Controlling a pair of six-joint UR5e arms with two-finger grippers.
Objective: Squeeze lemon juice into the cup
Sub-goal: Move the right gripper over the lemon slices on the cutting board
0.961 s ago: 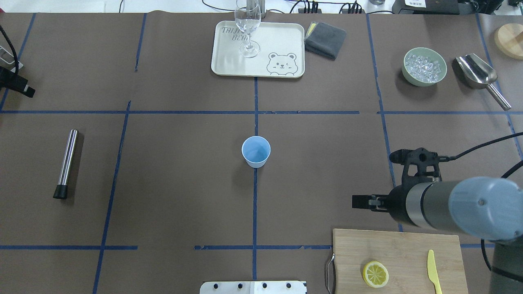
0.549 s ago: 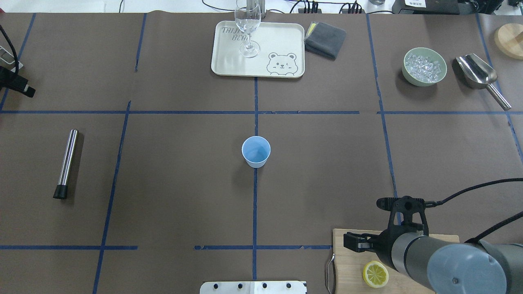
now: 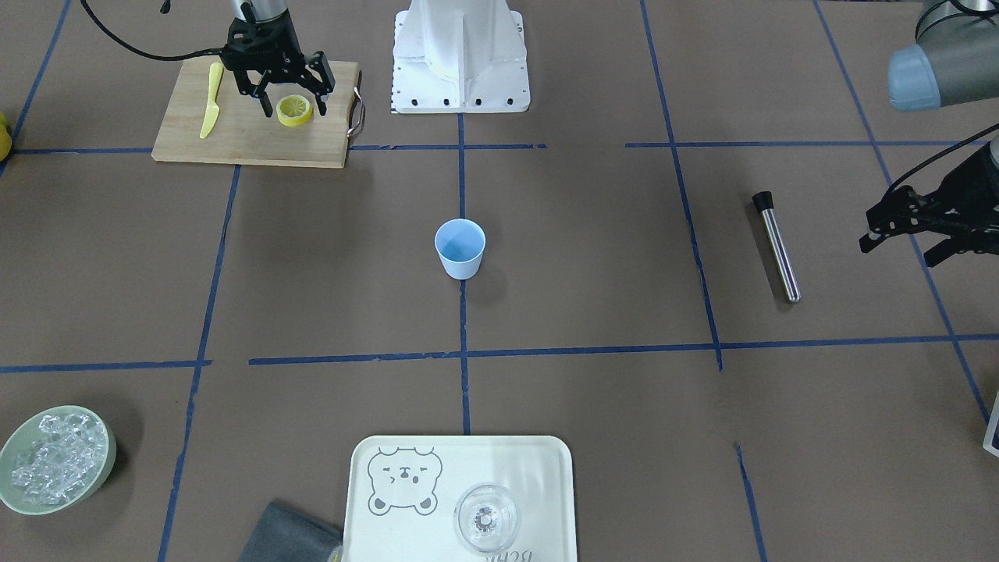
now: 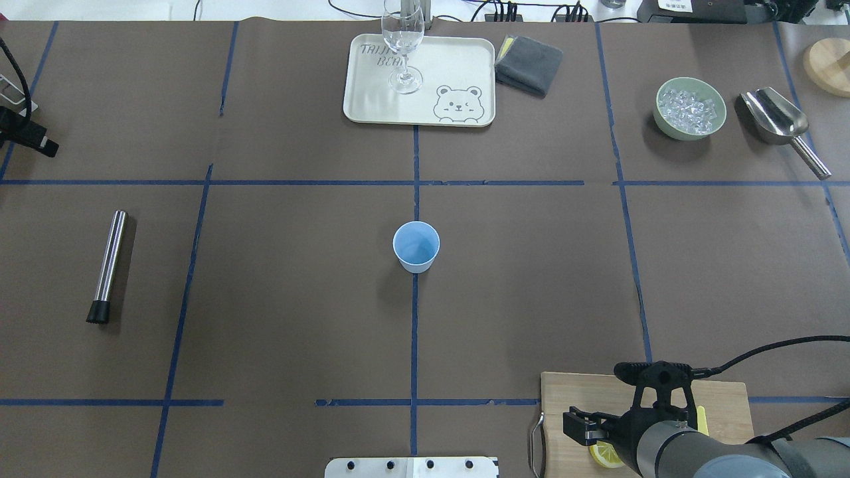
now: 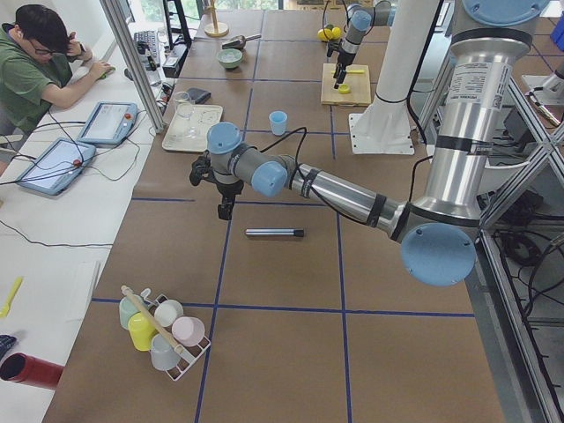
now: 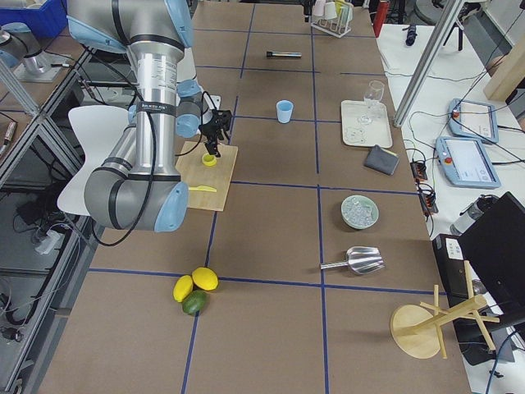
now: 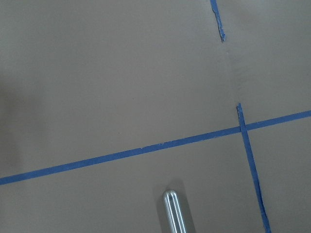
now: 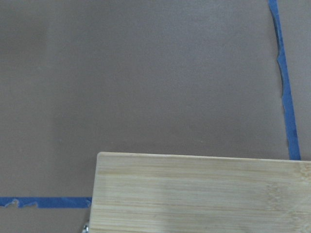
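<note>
1. The right gripper [image 3: 290,92] hangs over the cutting board [image 3: 257,144] at the robot's near right corner of the table, its jaws spread wide and holding nothing.
2. The lemon [image 3: 295,110] lies flat on that board, directly under the spread jaws and roughly between them in the front-facing view. The overhead view shows only a sliver of it past the wrist.
3. The fingertips are not down at the level of the slice but a little above it. No view shows them touching it.
4. The slice is round and flat, so it has no long axis to line up with. The jaws would close across its width, and I judge that thin edge the awkward part, since it gives the fingers little to bite on.
5. The yellow knife [image 3: 211,100] lies on the same board on the far side of the gripper from the slice, apart from both.
6. The cup [image 3: 460,248] stands upright at the middle of the table, well apart from the board. From the lemon it lies forward and towards the robot's left.
7. The right arm is much the nearer one to the lemon, so the pick is plainly its job.
8. The left gripper [image 3: 901,246] hovers at the table's far left edge beyond the metal rod [image 3: 776,246], jaws apart and empty, well away from both cup and lemon
</note>
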